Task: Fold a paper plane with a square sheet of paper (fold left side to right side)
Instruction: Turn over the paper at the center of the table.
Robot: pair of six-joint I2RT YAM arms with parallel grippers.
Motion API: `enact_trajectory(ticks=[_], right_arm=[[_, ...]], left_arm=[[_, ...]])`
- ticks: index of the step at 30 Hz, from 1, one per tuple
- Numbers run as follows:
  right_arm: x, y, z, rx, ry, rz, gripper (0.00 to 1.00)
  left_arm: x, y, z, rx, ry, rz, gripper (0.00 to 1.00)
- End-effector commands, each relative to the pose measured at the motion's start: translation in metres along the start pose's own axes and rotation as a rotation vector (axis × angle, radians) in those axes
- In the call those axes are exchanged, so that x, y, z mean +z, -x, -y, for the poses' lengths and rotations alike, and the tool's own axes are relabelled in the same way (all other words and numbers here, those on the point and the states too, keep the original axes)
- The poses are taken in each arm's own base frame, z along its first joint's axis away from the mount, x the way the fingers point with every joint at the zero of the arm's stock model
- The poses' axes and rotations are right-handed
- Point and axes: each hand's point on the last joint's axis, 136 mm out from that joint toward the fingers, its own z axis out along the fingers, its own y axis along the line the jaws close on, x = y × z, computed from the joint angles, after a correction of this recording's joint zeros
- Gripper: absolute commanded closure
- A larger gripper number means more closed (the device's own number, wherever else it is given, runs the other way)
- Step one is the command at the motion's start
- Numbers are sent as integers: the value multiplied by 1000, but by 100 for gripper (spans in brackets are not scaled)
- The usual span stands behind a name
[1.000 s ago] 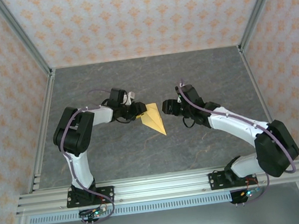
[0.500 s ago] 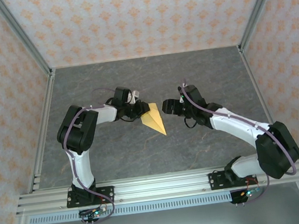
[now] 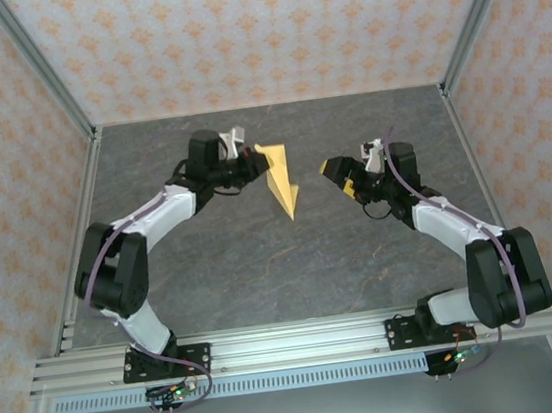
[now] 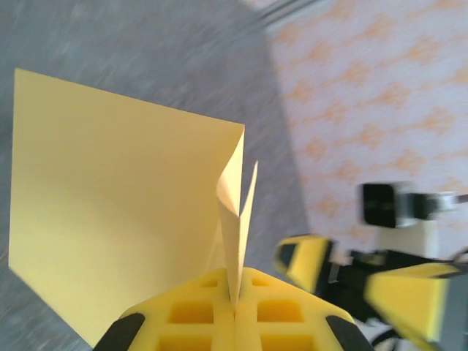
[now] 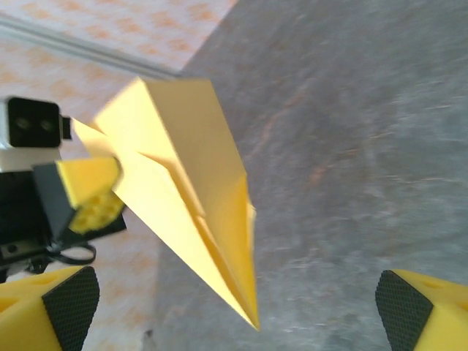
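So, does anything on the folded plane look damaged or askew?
Slightly: near the left fingers, the paper plane has inner layers that gape and one curls, instead of lying flat. No tear shows.

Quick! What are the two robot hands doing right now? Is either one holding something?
Left gripper: closed, pinching the paper plane.
Right gripper: open, holding nothing.

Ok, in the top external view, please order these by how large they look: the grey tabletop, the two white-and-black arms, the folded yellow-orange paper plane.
1. grey tabletop
2. white-and-black left arm and white-and-black right arm: about alike, so not ranked
3. folded yellow-orange paper plane, clearly smallest
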Motion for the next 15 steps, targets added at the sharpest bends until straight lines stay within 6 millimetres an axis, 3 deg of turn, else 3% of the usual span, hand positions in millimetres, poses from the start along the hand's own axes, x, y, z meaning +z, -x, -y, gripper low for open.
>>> enact_trajectory(ticks=[1,5,8,15], right_arm=[[-2,10,-62,-74,264,-51,0],[-2,17,-92,-106,368,-49,0],[3,6,-114,-160,421,-81,0],[15,-13,-150,-205,504,-138,0]], left_arm=[[-25,18,45,37,-86,31,98],[-47,31,88,83,-163,64,98],[-58,36,111,100,-211,79,99],[-73,34,138,122,-278,82,99]])
